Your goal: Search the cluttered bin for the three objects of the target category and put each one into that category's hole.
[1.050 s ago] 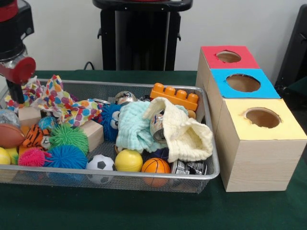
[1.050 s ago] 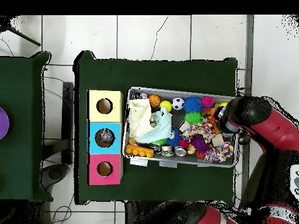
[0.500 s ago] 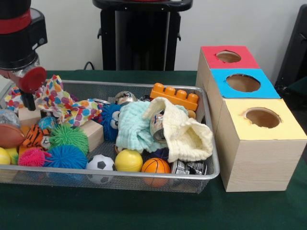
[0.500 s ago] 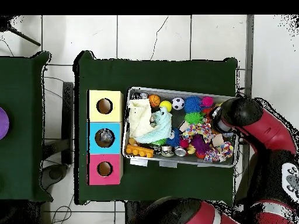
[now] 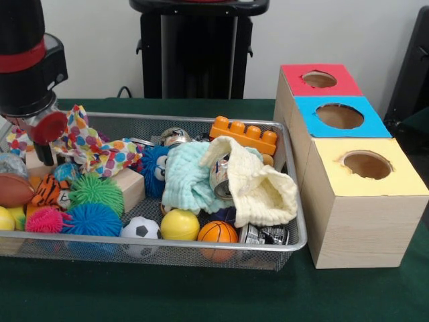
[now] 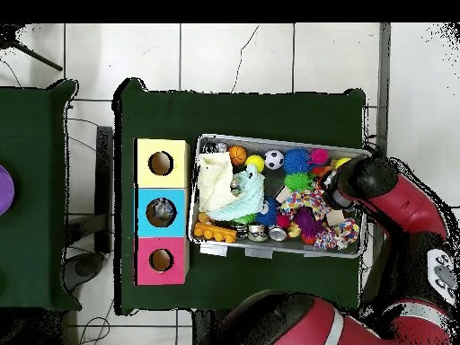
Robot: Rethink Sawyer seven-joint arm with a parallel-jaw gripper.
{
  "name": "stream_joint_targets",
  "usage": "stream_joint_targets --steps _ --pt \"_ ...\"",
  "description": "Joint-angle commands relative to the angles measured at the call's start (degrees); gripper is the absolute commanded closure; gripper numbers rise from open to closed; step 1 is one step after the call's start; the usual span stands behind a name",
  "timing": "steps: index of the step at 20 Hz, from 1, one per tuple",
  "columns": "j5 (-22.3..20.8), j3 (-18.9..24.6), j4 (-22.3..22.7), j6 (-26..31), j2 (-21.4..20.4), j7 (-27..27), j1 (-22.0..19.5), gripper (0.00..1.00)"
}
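A wire mesh bin [image 5: 292, 221] holds a jumble of toys, and my gripper [image 5: 45, 151] hangs over its left end, just above a polka-dot cloth [image 5: 94, 149] and a wooden block [image 5: 40, 162]. Nothing shows in its grasp. From above, the arm's head [image 6: 352, 186] covers the gripper at the bin's right end [image 6: 362, 235]. The bin also contains an orange toy brick [image 5: 244, 135], mint [image 5: 184, 176] and cream [image 5: 265, 190] cloths around a can [image 5: 220, 176], balls [image 5: 179, 225] and spiky balls [image 5: 96, 191]. Right of the bin stand red [image 5: 320, 79], blue [image 5: 340, 116] and yellow [image 5: 366, 164] hole boxes.
Small cans [image 5: 261, 235] lie in the bin's near right corner. A tiger toy [image 5: 48, 190] and a brown football [image 5: 13, 190] sit at the left end. A grey object shows inside the blue hole [image 6: 162, 213]. A black stand [image 5: 198, 50] rises behind the table.
The arm has swung in from the left edge and come lower, so the gripper now hangs over the bin's left end. The bin's contents have not moved.
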Motion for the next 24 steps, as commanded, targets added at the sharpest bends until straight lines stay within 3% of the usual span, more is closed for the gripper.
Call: stream_joint_targets --steps 1,12,18,24 --pt "2.01 3.99 3.22 -4.39 4.41 12.58 -0.68 1.0" --pt "0.77 0.96 -1.93 -2.55 6.11 11.97 -1.41 1.0" --pt "-0.2 0.02 -7.56 3.09 7.07 8.46 -3.88 1.0" --pt "-0.94 0.01 -10.32 5.52 7.35 6.06 -5.84 1.0"
